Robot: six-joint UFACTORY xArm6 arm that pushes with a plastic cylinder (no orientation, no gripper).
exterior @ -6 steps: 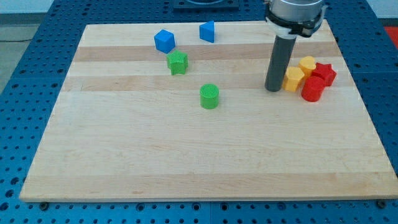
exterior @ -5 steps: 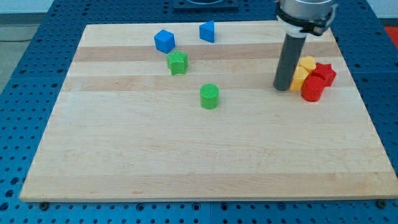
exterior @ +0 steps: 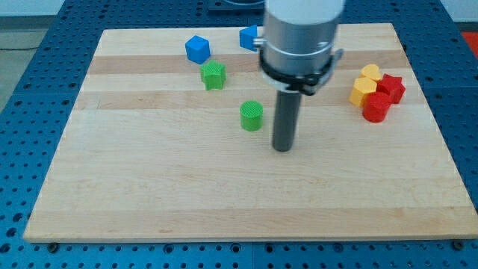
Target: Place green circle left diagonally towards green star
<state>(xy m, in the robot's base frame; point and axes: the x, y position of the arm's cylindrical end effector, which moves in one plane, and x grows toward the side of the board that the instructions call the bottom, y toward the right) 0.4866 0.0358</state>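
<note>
The green circle [exterior: 252,116] stands on the wooden board near its middle. The green star [exterior: 213,75] lies up and to the left of it, a short gap away. My tip [exterior: 281,149] rests on the board just right of and below the green circle, not touching it. The rod rises from there to the arm's grey body at the view's top.
A blue cube [exterior: 197,49] lies above the green star. A second blue block [exterior: 248,36] is partly hidden behind the arm. At the right, two yellow blocks [exterior: 362,90] touch a red star [exterior: 391,88] and a red cylinder [exterior: 375,107].
My tip has moved left and down, from beside the yellow blocks to just right of and below the green circle. The yellow hexagon block has moved a little to the right.
</note>
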